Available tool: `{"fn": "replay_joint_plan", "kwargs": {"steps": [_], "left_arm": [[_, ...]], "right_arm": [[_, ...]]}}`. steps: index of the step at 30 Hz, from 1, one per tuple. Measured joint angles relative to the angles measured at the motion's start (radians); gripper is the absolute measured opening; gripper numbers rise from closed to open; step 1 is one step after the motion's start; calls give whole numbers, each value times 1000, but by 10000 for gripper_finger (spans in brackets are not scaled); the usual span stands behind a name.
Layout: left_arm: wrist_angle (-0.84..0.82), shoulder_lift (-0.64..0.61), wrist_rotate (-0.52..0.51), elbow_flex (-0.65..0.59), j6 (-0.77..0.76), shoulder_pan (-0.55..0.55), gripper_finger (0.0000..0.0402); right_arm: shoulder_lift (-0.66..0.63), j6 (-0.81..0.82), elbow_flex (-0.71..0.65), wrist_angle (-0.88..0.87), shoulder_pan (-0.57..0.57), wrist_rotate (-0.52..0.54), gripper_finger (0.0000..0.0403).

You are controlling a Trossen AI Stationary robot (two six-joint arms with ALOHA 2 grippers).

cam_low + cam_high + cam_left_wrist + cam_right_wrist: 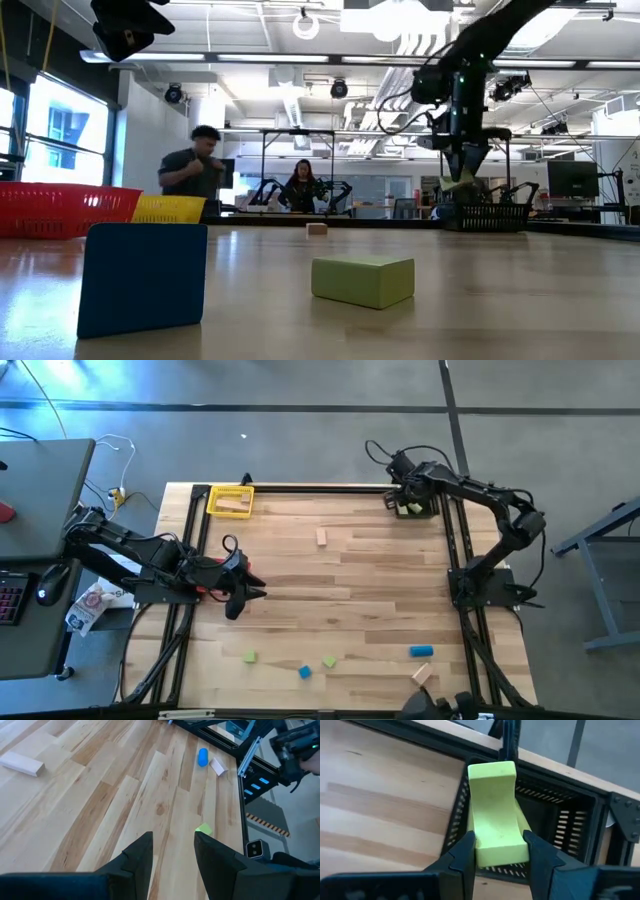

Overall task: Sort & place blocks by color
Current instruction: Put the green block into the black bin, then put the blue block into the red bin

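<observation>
A wide stretch of counter (360,585) is lying open between the two arms. A lone tan block (322,537) is sitting in it, while scattered blocks (329,661) are crowding only the near edge.

In the low view the red mesh bin (60,208) runs off the picture's edge. The right claw's (497,851) fingers hide the lower sides of the light green wooden block (495,815). In the high view, what lies inside the black mesh bin (428,510) is too small to tell.

yellow bin (230,500), black bin (415,506), red bin (60,208), two people (195,170) behind.
</observation>
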Motion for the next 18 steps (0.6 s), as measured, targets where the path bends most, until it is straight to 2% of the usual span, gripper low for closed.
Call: {"fn": "replay_joint_plan", "kwargs": {"steps": [10, 14, 18], "left_arm": [[0, 0, 0, 0, 15, 0, 131], [0, 0, 0, 0, 16, 0, 131], [0, 0, 0, 0, 16, 0, 131]], "right_arm": [[0, -8, -146, 89, -38, 22, 108], [0, 2, -173, 109, -38, 100, 160], [0, 0, -166, 112, -38, 100, 207]]}}
